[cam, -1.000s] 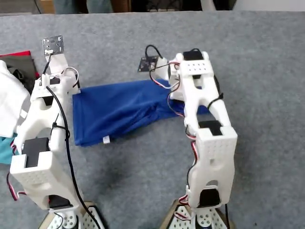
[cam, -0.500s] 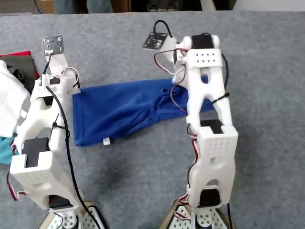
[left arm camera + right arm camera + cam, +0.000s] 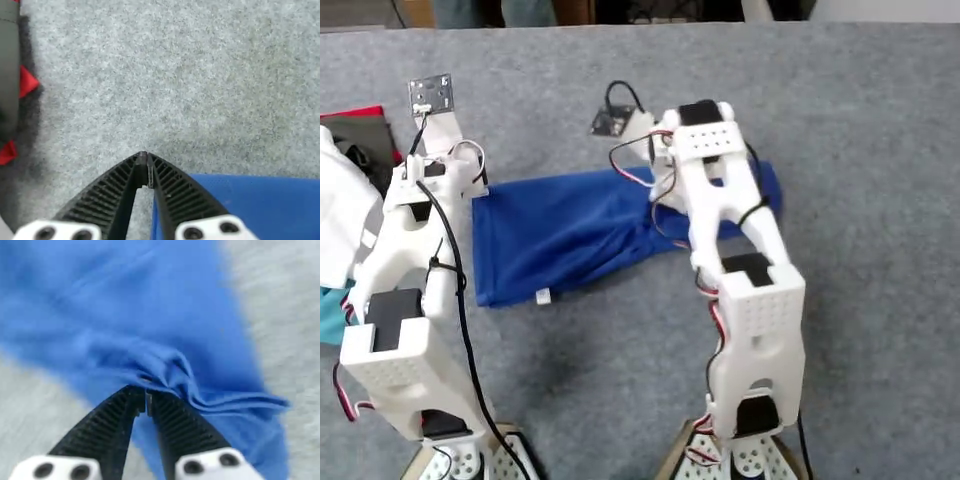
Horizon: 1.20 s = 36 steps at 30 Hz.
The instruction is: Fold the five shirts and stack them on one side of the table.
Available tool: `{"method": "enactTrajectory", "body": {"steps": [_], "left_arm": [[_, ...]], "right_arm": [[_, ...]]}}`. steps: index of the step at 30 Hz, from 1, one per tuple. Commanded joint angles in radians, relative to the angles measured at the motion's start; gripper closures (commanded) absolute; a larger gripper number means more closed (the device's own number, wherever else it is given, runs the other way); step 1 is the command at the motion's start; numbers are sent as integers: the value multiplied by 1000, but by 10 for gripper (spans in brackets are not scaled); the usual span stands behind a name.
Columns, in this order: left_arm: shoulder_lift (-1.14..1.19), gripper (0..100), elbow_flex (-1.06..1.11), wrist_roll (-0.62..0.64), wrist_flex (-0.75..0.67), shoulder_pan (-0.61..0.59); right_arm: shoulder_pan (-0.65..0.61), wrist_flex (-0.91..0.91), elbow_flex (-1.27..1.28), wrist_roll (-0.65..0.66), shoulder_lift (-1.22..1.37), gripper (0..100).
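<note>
A blue shirt (image 3: 560, 235) lies loosely folded across the middle of the grey table (image 3: 870, 100). My left gripper (image 3: 472, 187) sits at the shirt's far left corner. In the left wrist view its fingers are shut at the tip (image 3: 145, 159), right beside the blue shirt's edge (image 3: 250, 200); I cannot tell if cloth is pinched. My right gripper (image 3: 665, 188) is over the shirt's right part. In the right wrist view it (image 3: 146, 395) is shut on a bunched fold of the blue shirt (image 3: 125, 305), with creases running from its tip.
A white shirt (image 3: 340, 215), a dark and red garment (image 3: 355, 125) and a teal cloth (image 3: 330, 310) lie at the table's left edge. The dark and red garment (image 3: 7, 75) is beside the left gripper. Bare table (image 3: 880, 300) lies right of the right arm.
My right arm swung towards the far side, then left. The left arm has not moved.
</note>
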Motion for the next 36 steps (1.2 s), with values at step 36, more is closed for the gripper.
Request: {"method": "enactTrajectory", "body": {"steps": [36], "left_arm": [[-6,970,-30,-14,9,5]], "right_arm": [[311,161,-380,-127,288,984]]}}
